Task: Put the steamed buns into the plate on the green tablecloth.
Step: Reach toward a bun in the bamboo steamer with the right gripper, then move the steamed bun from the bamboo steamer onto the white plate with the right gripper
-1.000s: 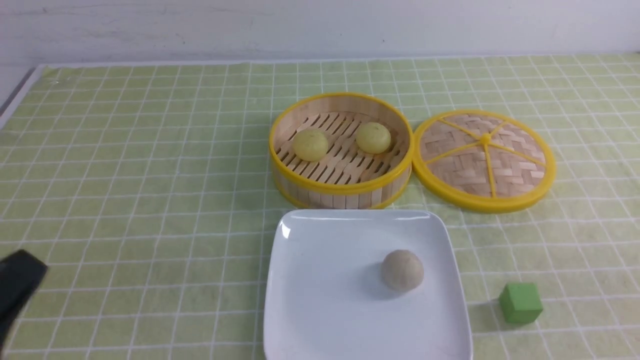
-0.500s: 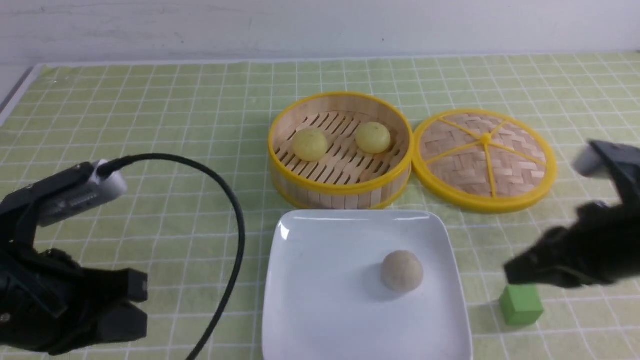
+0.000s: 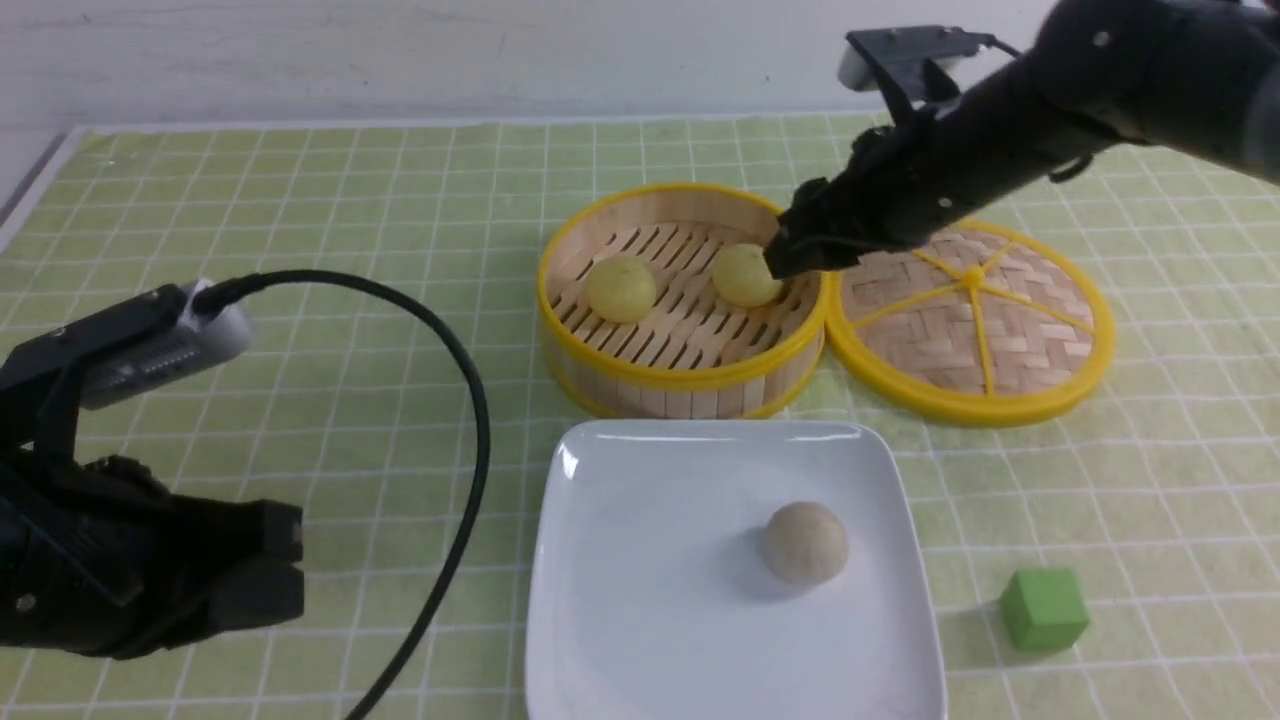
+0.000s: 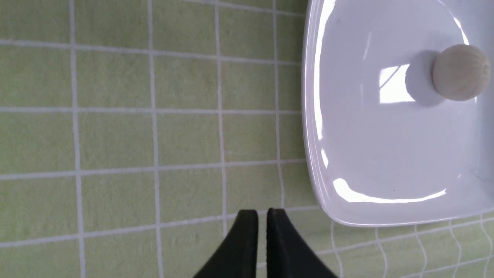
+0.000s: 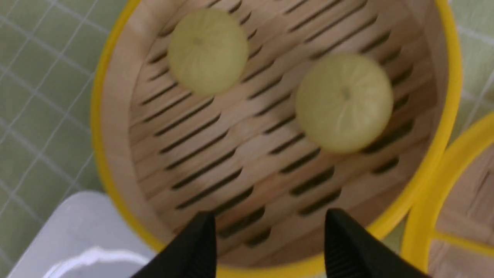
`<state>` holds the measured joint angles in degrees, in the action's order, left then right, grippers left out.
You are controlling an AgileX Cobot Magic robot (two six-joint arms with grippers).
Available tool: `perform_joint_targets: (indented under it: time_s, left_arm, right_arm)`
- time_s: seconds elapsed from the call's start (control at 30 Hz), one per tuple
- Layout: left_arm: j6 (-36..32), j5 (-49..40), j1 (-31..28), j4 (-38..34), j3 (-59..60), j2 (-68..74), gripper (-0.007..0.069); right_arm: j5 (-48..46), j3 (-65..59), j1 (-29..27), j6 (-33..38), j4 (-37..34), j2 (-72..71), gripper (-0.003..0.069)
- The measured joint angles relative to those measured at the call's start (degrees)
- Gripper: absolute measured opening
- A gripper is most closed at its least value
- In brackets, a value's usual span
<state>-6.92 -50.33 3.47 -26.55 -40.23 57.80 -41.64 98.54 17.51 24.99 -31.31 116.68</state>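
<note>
While the right gripper [image 3: 783, 262] hangs at the right-hand side of the round bamboo steamer basket [image 3: 680, 376], its jaws stand wide apart with nothing between them. Both steamed buns [image 3: 683, 282] sit inside the basket on the slatted floor, apart from each other: the left bun [image 3: 620, 290] near the left wall, the right bun [image 3: 744, 276] toward the far right wall, close to the gripper in the front view. Bare slats run between the buns and from them to the near wall, while the raised yellow rim encircles them. The woven lid [image 3: 972, 315] lies against or just beside the basket's right edge. In front of the basket, the white plate [image 3: 690, 610] has its far edge close to the basket's base; its left half is open, and a grey-beige bun [image 3: 805, 543] occupies the right side. A green cube [image 3: 1043, 610] rests right of the plate on the green tablecloth [image 3: 330, 400]. The left gripper [image 3: 295, 580] is over the cloth left of the plate, its fingertips parted by a narrow gap, holding nothing. The steamed buns rest dome up, their dimpled tops facing upward; being round, they have no clear long axis.
</note>
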Motion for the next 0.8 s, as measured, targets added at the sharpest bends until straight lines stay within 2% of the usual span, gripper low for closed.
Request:
perform_joint_targets:
  time_s: [0.2, 0.3, 0.4, 0.53, 0.7, 0.77, 0.8]
  left_arm:
    - [-0.4, 1.9, 0.0, -0.1, 0.0, 0.0, 0.0137]
    - [-0.4, 2.4, 0.0, -0.6, 0.0, 0.0, 0.0155]
    - [-0.5, 2.8, 0.0, -0.7, 0.0, 0.0, 0.0162]
    - [-0.5, 4.1, 0.0, 0.2, 0.0, 0.0, 0.0165]
    - [-0.5, 4.4, 0.0, 0.3, 0.0, 0.0, 0.0167]
    - [-0.5, 4.9, 0.0, 0.2, 0.0, 0.1, 0.0167]
    - [-0.5, 4.9, 0.0, 0.2, 0.0, 0.1, 0.0167]
  right_arm:
    - [-1.6, 16.5, 0.0, -0.1, 2.8, 14.7, 0.0393]
    - [-3.8, 22.2, 0.0, -0.1, 5.1, 20.0, 0.037]
    - [-5.6, 25.7, 0.0, -0.4, 5.5, 21.5, 0.0265]
    - [-11.4, 27.1, 0.0, -0.5, 6.4, 19.9, 0.0032]
    - [-26.1, 27.4, 0.1, -1.7, 7.3, 11.0, 0.0014]
    - [-28.0, 25.6, 0.1, -6.2, 8.3, 4.6, 0.0014]
    - [-28.0, 25.6, 0.1, -6.2, 8.5, 4.6, 0.0014]
